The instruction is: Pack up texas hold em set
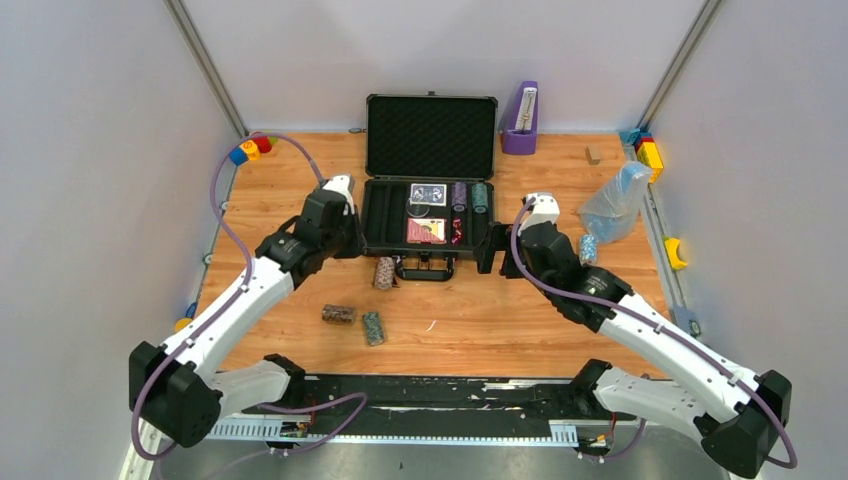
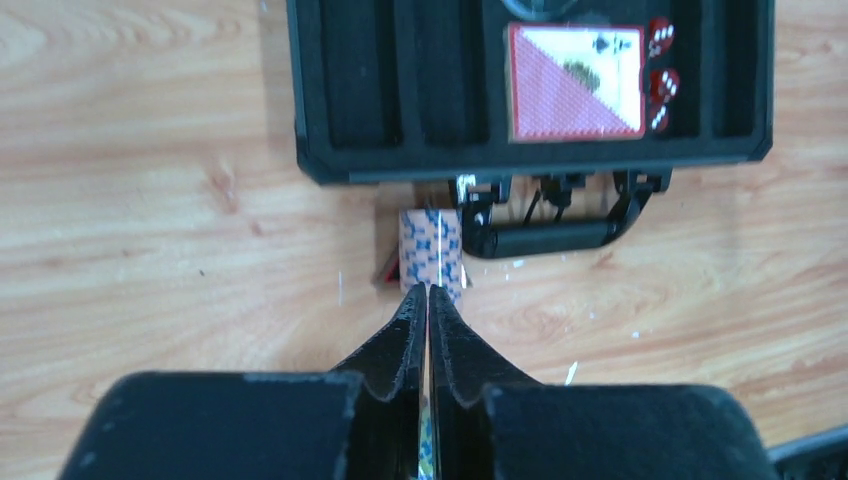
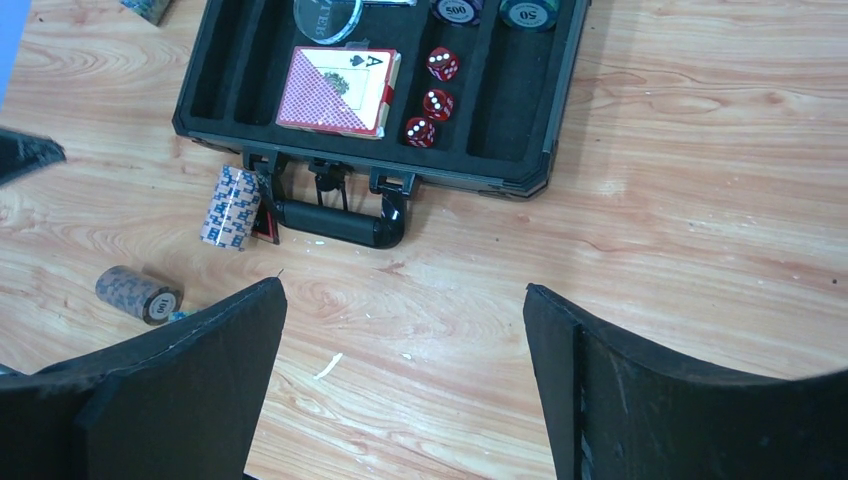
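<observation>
Your left pincer (image 2: 428, 290) has its smooth black fingers pressed together. A thin patterned sliver shows in the slit, but you cannot tell what it is. Just beyond its tips a short cylindrical chip roll (image 2: 432, 255), pale with blue marks, lies by the front rim of the open hard case (image 2: 330, 170), left of the tubular handle (image 2: 545, 238). Your right pincer (image 3: 402, 290) is spread wide over the wood-grain desk (image 3: 700, 200). Ahead of it, red dice (image 3: 432, 103) and a card deck (image 3: 338, 90) sit in foam slots.

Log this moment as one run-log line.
case open | left hand shut | right hand open | chip roll beside handle unpacked
</observation>
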You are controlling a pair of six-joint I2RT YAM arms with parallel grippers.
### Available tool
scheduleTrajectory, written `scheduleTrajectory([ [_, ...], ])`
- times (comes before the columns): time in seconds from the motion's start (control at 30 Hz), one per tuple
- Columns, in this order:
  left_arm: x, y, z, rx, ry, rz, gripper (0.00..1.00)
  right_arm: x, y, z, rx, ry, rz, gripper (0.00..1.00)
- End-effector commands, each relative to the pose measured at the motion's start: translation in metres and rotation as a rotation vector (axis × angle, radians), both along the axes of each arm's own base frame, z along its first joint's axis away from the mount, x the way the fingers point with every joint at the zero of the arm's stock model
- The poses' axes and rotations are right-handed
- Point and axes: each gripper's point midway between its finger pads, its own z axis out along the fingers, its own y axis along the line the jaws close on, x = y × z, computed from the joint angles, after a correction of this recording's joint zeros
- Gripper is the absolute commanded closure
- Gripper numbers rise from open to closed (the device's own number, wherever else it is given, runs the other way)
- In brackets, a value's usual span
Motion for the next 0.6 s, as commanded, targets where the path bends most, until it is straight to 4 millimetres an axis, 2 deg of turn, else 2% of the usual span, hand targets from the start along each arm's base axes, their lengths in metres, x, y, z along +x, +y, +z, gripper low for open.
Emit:
scheduleTrajectory([
  [0.0, 0.036, 0.004, 0.032, 0.053, -0.102, 0.031, 0.92, 0.000, -0.010, 0.006, 0.008, -0.039, -0.027, 0.10],
  [0.03, 0.041, 0.002, 0.028, 0.060, -0.081, 0.027, 0.92, 0.000, -0.010, 0.006, 0.007, -0.042, -0.024, 0.10],
  [0.07, 0.044, -0.001, 0.035, 0.056, -0.081, 0.022, 0.88, -0.001, -0.010, 0.005, 0.005, -0.042, -0.017, 0.10],
  [0.1, 0.046, -0.005, 0.030, 0.056, -0.057, 0.007, 0.83, -0.002, -0.010, 0.006, 0.005, -0.043, -0.013, 0.09],
  [0.13, 0.046, -0.008, 0.031, 0.051, -0.046, -0.001, 0.66, -0.004, -0.011, 0.005, 0.006, -0.041, -0.011, 0.09],
  [0.17, 0.044, -0.013, 0.026, 0.038, -0.024, -0.023, 0.57, -0.005, -0.011, 0.004, 0.008, -0.039, -0.008, 0.09],
  [0.2, 0.040, -0.016, 0.022, 0.027, -0.004, -0.040, 0.40, -0.006, -0.012, 0.004, 0.011, -0.039, -0.008, 0.08],
  [0.27, 0.029, -0.020, 0.011, 0.015, 0.031, -0.068, 0.25, -0.008, -0.013, 0.003, 0.021, -0.036, -0.011, 0.08],
  [0.3, 0.022, -0.024, 0.012, 0.007, 0.030, -0.086, 0.22, -0.008, -0.013, 0.003, 0.024, -0.036, -0.013, 0.08],
  [0.33, 0.014, -0.024, 0.002, 0.013, 0.052, -0.093, 0.16, -0.009, -0.013, 0.003, 0.028, -0.035, -0.014, 0.08],
  [0.37, 0.005, -0.028, 0.004, 0.006, 0.043, -0.114, 0.13, -0.009, -0.013, 0.002, 0.030, -0.034, -0.015, 0.07],
  [0.4, -0.004, -0.029, -0.005, 0.014, 0.062, -0.126, 0.07, -0.009, -0.013, 0.002, 0.033, -0.034, -0.016, 0.07],
  [0.43, -0.012, -0.033, -0.003, 0.006, 0.046, -0.153, 0.04, -0.009, -0.012, 0.002, 0.035, -0.034, -0.015, 0.07],
  [0.53, -0.035, -0.038, -0.013, -0.004, 0.041, -0.198, 0.00, -0.009, -0.010, 0.002, 0.038, -0.033, -0.003, 0.07],
  [0.57, -0.036, -0.039, -0.014, -0.013, 0.031, -0.199, 0.00, -0.008, -0.009, 0.003, 0.038, -0.034, 0.001, 0.07],
])
